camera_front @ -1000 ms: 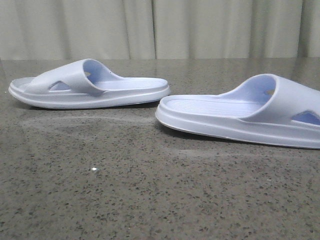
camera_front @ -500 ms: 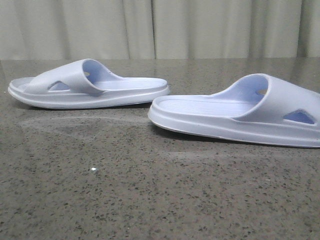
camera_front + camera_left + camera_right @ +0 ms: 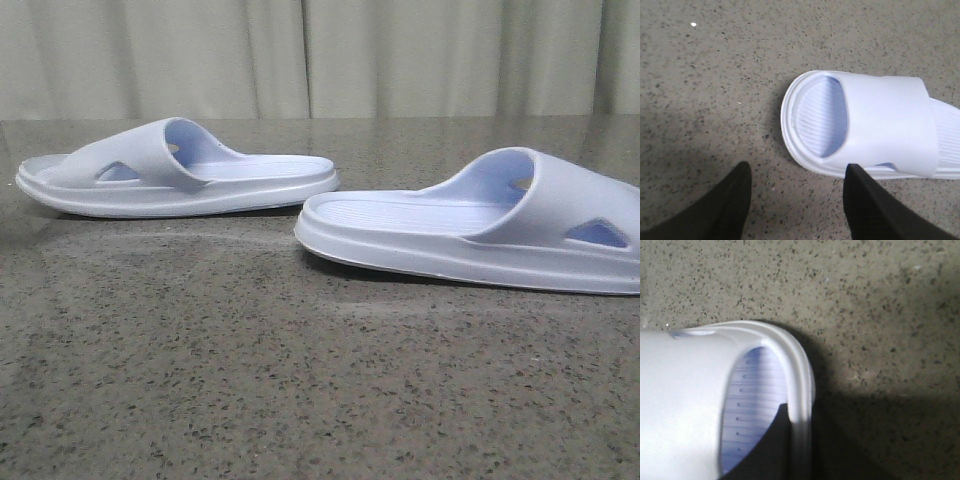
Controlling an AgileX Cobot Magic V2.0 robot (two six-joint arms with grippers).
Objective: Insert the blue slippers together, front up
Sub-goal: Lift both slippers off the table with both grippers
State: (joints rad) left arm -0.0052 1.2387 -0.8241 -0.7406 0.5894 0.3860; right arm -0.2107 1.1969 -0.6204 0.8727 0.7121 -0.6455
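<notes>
Two pale blue slippers lie on the dark speckled table. The left slipper (image 3: 180, 170) has its open toe to the left; the right slipper (image 3: 470, 225) has its heel toward the middle and runs off the right edge. No gripper shows in the front view. In the left wrist view my left gripper (image 3: 797, 172) is open and empty just off the left slipper's (image 3: 880, 125) toe end, one fingertip (image 3: 857, 185) at its side rim. In the right wrist view my right gripper (image 3: 800, 440) straddles the right slipper's (image 3: 685, 400) toe rim, one finger (image 3: 772, 445) inside on the ribbed footbed.
The speckled stone table (image 3: 300, 380) stretches in front of both slippers. A pale curtain (image 3: 320, 55) hangs behind the table's far edge. A small white speck (image 3: 693, 24) lies on the table beyond the left slipper's toe.
The right slipper has slid a little to the left, closer to the left slipper's heel, then stayed. The left slipper has not moved. A white speck on the near table no longer shows.
</notes>
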